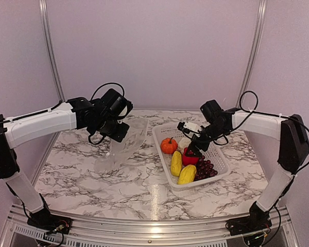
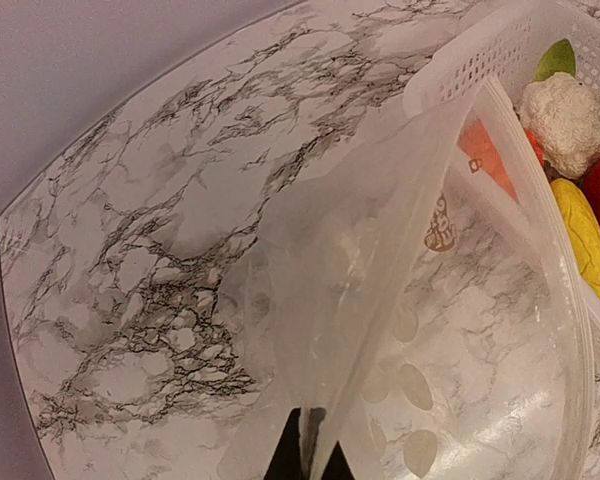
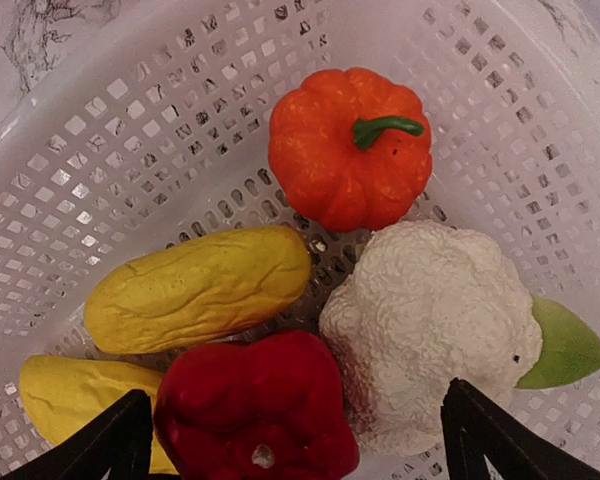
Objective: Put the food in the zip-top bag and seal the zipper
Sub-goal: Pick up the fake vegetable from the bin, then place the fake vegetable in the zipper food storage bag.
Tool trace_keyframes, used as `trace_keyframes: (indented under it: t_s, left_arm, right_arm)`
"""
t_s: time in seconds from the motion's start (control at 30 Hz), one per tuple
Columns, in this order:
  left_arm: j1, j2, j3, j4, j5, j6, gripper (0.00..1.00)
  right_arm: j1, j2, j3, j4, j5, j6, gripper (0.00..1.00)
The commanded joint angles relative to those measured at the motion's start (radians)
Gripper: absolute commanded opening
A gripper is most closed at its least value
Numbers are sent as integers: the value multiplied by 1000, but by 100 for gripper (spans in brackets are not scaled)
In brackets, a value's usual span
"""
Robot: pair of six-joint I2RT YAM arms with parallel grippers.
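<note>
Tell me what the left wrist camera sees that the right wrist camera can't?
Only the left wrist: the dotted zip-top bag, pinched in the left gripper. Only the right wrist: the open right gripper and the green stem of the pumpkin. Both: the white basket, cauliflower, red pepper, a yellow piece and some marble table.

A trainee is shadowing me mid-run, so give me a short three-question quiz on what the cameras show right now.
1. True or false: the pumpkin lies in the basket.
2. Which gripper pinches the bag? A) left gripper B) right gripper C) neither
3. How many yellow pieces are in the basket?
Key: 1 true; 2 A; 3 two.
</note>
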Motion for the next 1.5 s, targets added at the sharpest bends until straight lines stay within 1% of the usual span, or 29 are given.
trace_keyframes:
  t_s: [0.0,0.1,0.17,0.33,0.37,0.4,0.5,0.53,0.6,0.7,0.8,0.97,1.1,1.23,1.33,1.47]
  left_arm:
    - [-10,-23,-3,23,31,-23,0]
    - [-12,-37,0,23,38,-28,0]
    - [-11,-43,2,23,42,-32,0]
    - [-10,-52,7,22,51,-35,0]
    - [-11,-52,8,22,53,-35,0]
    - [-11,-52,8,21,53,-35,0]
    - [-10,-50,10,20,56,-36,0]
    - [-11,-46,10,20,57,-36,0]
    - [-10,-43,10,20,57,-38,0]
    - [-10,-37,12,20,57,-46,0]
    - [-10,-32,19,22,67,-56,0]
    - [-11,-22,35,34,106,-81,0]
    - [-11,-20,45,52,133,-101,0]
    - [-11,-27,60,56,154,-113,0]
    - [-10,-41,59,68,172,-125,0]
    - [-10,-54,49,86,203,-142,0]
  right_arm:
    - [-4,40,17,-6,6,8,98]
    - [-5,53,17,-17,-4,2,98]
    - [-4,58,17,-27,-11,-4,95]
    - [-4,66,22,-59,-27,-20,81]
    - [-4,65,25,-68,-31,-26,77]
    - [-4,64,27,-75,-33,-29,68]
    - [-4,57,42,-102,-35,-43,51]
    - [-4,52,50,-110,-37,-48,47]
    - [-5,34,76,-131,-46,-50,43]
    - [-4,-4,148,-172,-96,-49,40]
    - [-2,-46,225,-191,-190,-42,39]
    - [34,-73,344,-168,-318,4,39]
    - [100,-54,433,-129,-382,37,39]
    - [174,-4,543,-138,-442,44,39]
    - [200,42,617,-133,-512,72,39]
    - [224,90,659,-96,-575,109,39]
